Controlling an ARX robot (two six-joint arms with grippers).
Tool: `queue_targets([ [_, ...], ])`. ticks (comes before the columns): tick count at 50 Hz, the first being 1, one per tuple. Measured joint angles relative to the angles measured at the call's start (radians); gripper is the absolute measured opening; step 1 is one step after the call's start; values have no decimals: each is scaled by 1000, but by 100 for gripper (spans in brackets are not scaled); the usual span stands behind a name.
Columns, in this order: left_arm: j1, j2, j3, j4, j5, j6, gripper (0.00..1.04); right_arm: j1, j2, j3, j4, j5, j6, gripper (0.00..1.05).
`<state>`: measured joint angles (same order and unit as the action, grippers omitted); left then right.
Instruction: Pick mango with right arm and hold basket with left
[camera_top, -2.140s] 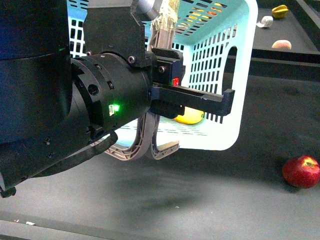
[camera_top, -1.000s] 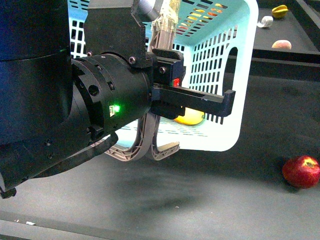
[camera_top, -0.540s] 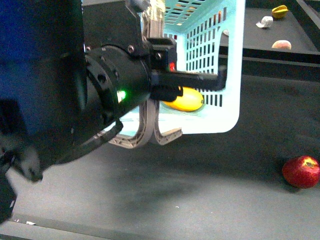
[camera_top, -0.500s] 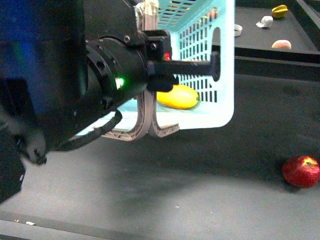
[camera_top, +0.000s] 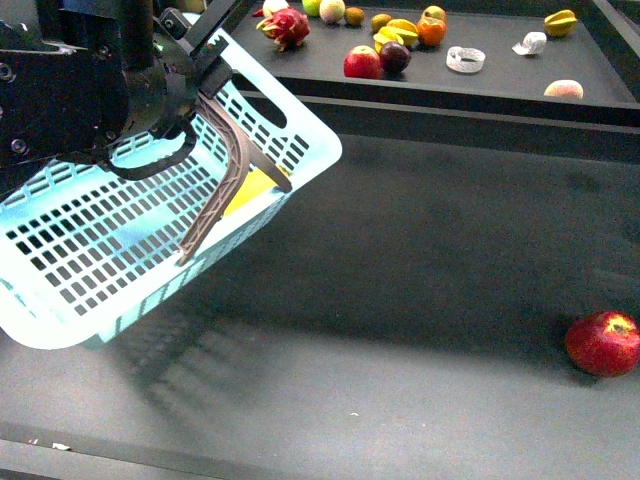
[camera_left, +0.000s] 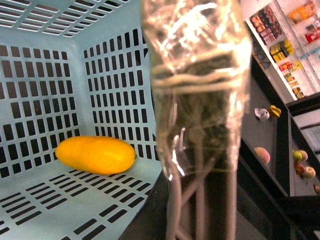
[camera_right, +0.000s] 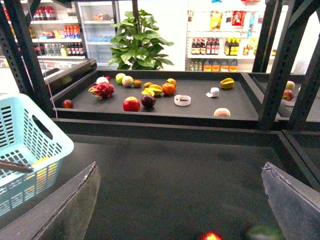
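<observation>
My left fingers (camera_top: 205, 60) grip the basket (camera_top: 120, 240) by its handle; the mango (camera_left: 95, 155) lies inside. My right fingers (camera_right: 182, 200) spread wide, empty, well apart.

Black arm housings, grey finger pads

The bulky black left arm (camera_top: 70, 95) has a matt casing with round screw holes, boxy brackets and a thin black cable looping below it — a speck of green light on top. The right gripper's (camera_right: 182, 200) two flat fingers (camera_right: 67, 207) are dull grey, scuffed, straight-edged.
</observation>
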<state>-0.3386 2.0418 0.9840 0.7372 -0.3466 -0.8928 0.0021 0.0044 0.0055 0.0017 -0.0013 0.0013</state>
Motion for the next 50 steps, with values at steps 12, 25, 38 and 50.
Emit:
queue_targets([
  [12,19,94,114,-76,-66,-260,5,0,0,0,0,0,0,96],
  [25,92,193,219,-76,-103,-467,5,0,0,0,0,0,0,96],
  [38,133,242,267,-113,-122,-534,8,0,0,0,0,0,0,96],
  [50,132,240,267,-161,-159,-515,52,0,0,0,0,0,0,96],
])
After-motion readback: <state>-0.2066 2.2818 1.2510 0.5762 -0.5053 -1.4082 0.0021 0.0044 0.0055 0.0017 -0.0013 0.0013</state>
